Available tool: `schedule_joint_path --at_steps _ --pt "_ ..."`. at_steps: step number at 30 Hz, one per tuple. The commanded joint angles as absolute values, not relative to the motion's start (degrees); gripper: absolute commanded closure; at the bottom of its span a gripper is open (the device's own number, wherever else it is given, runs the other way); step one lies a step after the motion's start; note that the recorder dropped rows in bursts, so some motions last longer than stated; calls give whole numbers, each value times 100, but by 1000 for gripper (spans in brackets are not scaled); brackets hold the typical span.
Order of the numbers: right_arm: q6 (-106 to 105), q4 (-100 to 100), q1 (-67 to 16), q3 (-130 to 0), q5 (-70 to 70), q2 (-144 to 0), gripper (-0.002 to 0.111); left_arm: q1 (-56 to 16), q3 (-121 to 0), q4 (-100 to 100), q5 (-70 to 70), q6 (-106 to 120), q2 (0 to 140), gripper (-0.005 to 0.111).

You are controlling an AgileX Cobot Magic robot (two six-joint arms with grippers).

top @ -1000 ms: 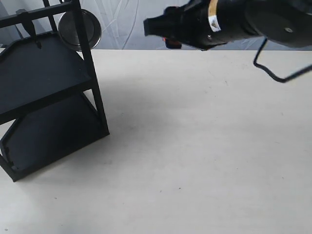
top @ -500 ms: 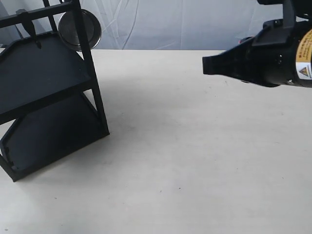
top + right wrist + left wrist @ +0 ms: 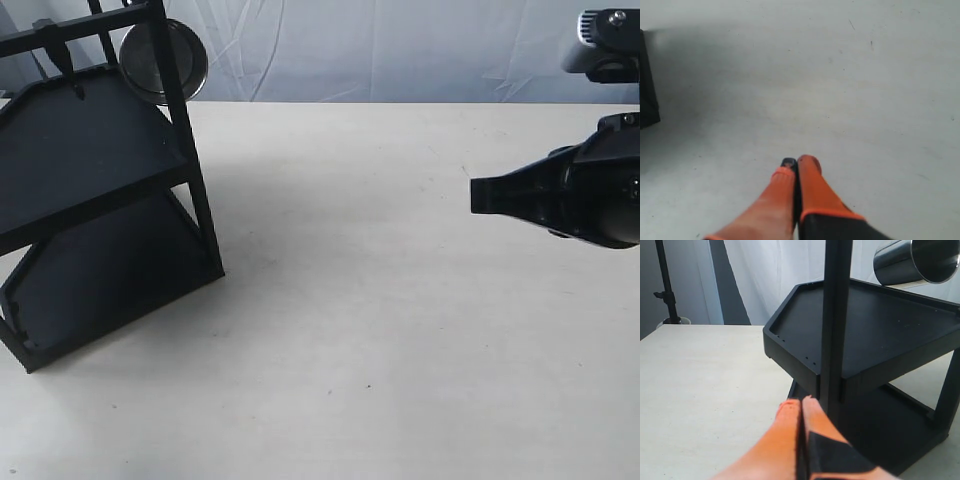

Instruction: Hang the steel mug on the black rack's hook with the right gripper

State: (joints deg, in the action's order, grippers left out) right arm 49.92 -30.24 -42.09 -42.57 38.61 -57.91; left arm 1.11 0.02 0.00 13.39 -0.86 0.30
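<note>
Right wrist view | right gripper (image 3: 796, 165) pressed together, empty; above bare table (image 3: 880, 75)

In the left wrist view, the left gripper (image 3: 801, 407) rises from the bottom centre of the frame, its orange jaws pressed together with nothing between them. Just beyond their tips stands a thin post of the black rack (image 3: 865, 340), which fills the centre and right of the frame with an upper angular shelf and a lower one beneath it. At the upper right, the steel mug (image 3: 916, 261) hangs tilted above the upper shelf. The pale tabletop (image 3: 705, 390) spreads across the left. A dark stand (image 3: 666, 285) rises at the upper left before white curtains (image 3: 775, 270).
</note>
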Motion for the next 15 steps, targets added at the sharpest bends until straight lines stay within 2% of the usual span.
schedule_joint_path --at_steps 1,6,9,15 --pt "4983 -3077 -4225 -4244 3780 -5745 108 104 0 -38 1323 -96 0 105" --pt "4952 -3199 -4206 -4244 3806 -5434 108 104 0 -38 1323 -96 0 105" --pt "4941 -3300 -3902 -4215 3793 -4907 108 104 0 -38 1323 -96 0 105" --pt "4941 -3444 -2348 -3368 2816 -3426 108 104 0 -38 1323 -96 0 105"
